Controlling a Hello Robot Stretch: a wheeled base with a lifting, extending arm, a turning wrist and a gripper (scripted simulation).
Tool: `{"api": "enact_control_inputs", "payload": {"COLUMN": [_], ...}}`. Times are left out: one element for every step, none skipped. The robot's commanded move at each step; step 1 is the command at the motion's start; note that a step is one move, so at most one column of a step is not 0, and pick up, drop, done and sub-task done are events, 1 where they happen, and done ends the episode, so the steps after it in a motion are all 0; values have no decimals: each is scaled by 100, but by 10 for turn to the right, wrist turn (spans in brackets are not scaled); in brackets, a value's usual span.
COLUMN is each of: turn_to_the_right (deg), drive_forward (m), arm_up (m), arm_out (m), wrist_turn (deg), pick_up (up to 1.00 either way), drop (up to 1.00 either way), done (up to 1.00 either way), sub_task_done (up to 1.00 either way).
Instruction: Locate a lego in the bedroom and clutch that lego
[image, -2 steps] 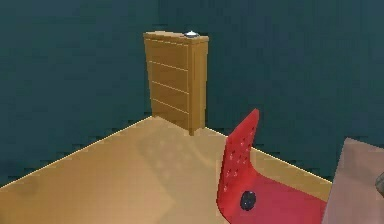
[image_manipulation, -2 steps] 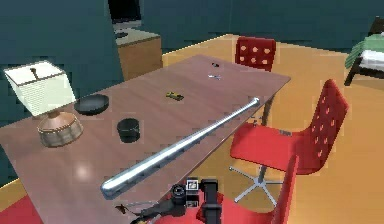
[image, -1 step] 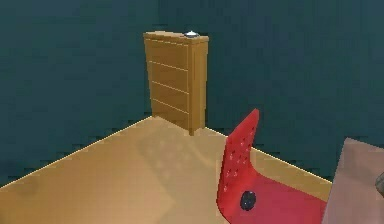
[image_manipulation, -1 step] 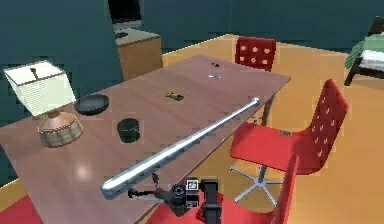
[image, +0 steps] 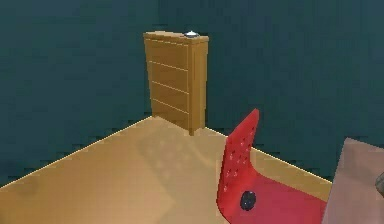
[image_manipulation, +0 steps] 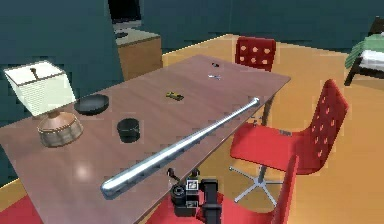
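On the long brown table (image_manipulation: 200, 100) in the arm side view lie three small things. One is a dark and yellowish blob (image_manipulation: 175, 96) near the middle; the others are a small silver thing and a tiny dark bit (image_manipulation: 214, 73) farther along. None has a shape I can name. The dark arm (image_manipulation: 210, 205) rises at the bottom edge with its white marker squares. The gripper (image_manipulation: 177, 181) sits just left of them at the table's near edge, close to the middle of a long silver rod (image_manipulation: 185, 143). I cannot tell whether it holds anything.
The table also carries a lamp with a cream shade (image_manipulation: 40, 95), a black bowl (image_manipulation: 92, 104) and a black cup (image_manipulation: 128, 129). Red chairs (image_manipulation: 300, 140) (image_manipulation: 256, 52) flank the table, and a bed (image_manipulation: 366, 55) stands beyond. In the forward view, a wooden dresser (image: 175, 80) fills the corner, with a red chair (image: 245, 170) nearby.
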Motion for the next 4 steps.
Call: {"api": "enact_control_inputs", "payload": {"turn_to_the_right": [0,0,0,0], "drive_forward": [0,0,0,0], "arm_up": [0,-30,0,10], "arm_out": [0,0,0,0], "wrist_turn": [360,0,0,0], "pick_up": [0,0,100,0], "drop": [0,0,0,0], "done": [0,0,0,0], "sub_task_done": [0,0,0,0]}}
